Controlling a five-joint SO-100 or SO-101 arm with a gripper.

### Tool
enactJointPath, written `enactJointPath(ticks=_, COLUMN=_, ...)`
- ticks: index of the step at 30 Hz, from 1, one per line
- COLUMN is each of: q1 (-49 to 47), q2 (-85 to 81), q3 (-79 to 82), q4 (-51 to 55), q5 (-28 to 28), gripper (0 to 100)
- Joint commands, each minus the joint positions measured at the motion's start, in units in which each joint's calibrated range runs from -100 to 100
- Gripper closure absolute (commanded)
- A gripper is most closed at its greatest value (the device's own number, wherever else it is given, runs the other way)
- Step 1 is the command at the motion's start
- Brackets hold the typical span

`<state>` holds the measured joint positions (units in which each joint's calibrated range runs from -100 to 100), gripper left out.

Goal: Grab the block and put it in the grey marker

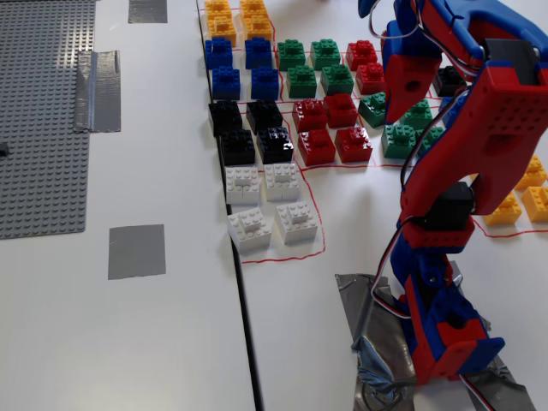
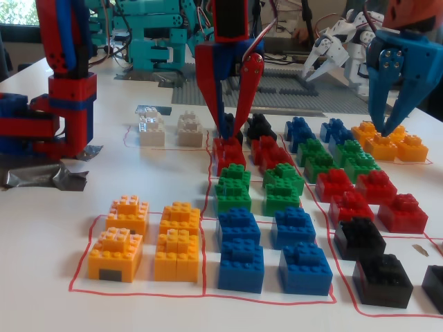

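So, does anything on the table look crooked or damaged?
Yes. The white brick nearest the table seam sits rotated against its neighbours. The tape around the arm's base is crumpled and torn. The grey marker lies flat.

White tabletop [image 1: 171, 342] split by a dark seam [image 1: 244, 325], large grey studded baseplate [image 1: 43, 111] at one side, bright window [image 2: 17, 12] far behind, even indoor light
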<state>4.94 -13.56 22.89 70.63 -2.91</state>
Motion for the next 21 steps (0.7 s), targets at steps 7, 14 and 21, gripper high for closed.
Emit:
enactJointPath(ticks=7, q1=0.36, q2=-3.27, q3=-1.0, q4=-0.89, q5=-0.1, gripper=100)
enactJointPath(ticks=14, q1=0.46, q2=-5.42, q3=1.09, q4=-0.81, q5=0.24, gripper=100)
enactJointPath(ticks=21, q1=-0.03, q2=-9.46, q3=6.18, q4=-1.46, q5=0.73, gripper=100)
